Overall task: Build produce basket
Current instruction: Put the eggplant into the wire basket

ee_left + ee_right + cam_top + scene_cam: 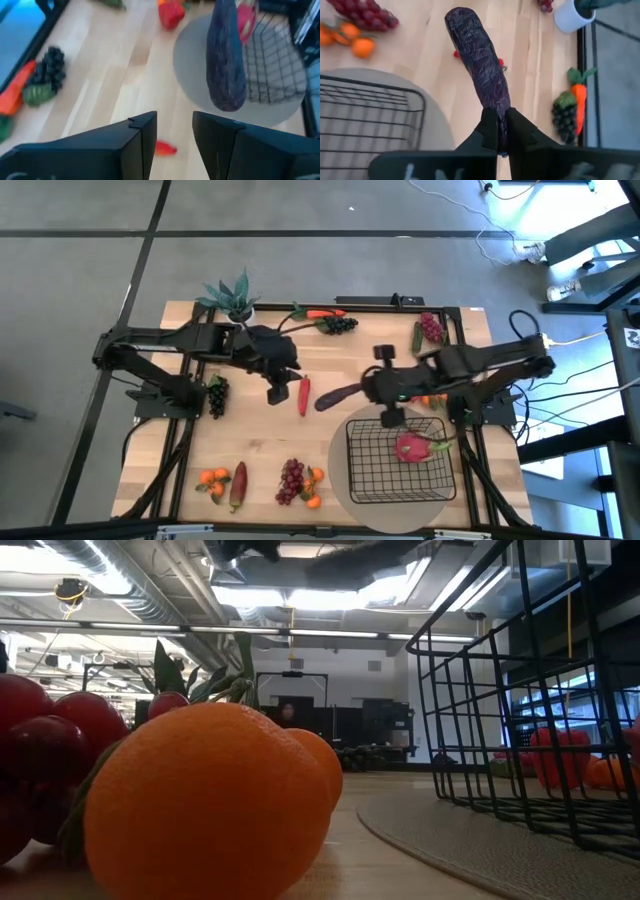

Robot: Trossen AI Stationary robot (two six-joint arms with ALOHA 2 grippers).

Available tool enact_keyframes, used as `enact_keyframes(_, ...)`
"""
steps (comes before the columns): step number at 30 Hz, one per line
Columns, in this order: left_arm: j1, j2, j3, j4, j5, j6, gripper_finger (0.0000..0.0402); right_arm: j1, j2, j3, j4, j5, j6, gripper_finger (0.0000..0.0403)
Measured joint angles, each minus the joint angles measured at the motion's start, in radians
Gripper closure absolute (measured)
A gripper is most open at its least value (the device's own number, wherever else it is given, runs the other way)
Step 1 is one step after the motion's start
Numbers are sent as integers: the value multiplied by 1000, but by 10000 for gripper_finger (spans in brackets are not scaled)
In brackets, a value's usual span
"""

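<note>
My right gripper is shut on a dark purple eggplant, which hangs above the table just left of the basket. The black wire basket stands on a round grey mat and holds a pink dragon fruit. My left gripper stands open and empty at mid-table, above and beside a red pepper. That pepper lies on the wood and shows between the left fingers. My right gripper pinches the eggplant's near end between its two fingers. The fingers slant down from the table's right and lie along the eggplant, which sticks out past them toward the left. It is lifted clear of the table.
A potted plant, a carrot with dark grapes, and red grapes with a green pepper stand along the far edge. Dark grapes lie at the left. Oranges and a potato and red grapes lie near the front.
</note>
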Motion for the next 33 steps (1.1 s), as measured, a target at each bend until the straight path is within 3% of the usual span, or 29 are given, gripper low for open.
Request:
enact_keyframes(6, -17, -17, -2, -11, 1, -1, 289, 99, -101, 0, -58, -29, 227, 403)
enact_keyframes(13, -43, -16, -3, -13, 1, -22, 289, 238, -158, 0, -145, 33, 442, 403)
enact_keyframes(24, -85, -16, -3, -16, 0, -21, 289, 373, -199, 0, -121, 201, 920, 403)
enact_keyframes(33, -115, -35, -3, -49, 0, -18, 289, 479, -143, -1, -70, 412, 1275, 403)
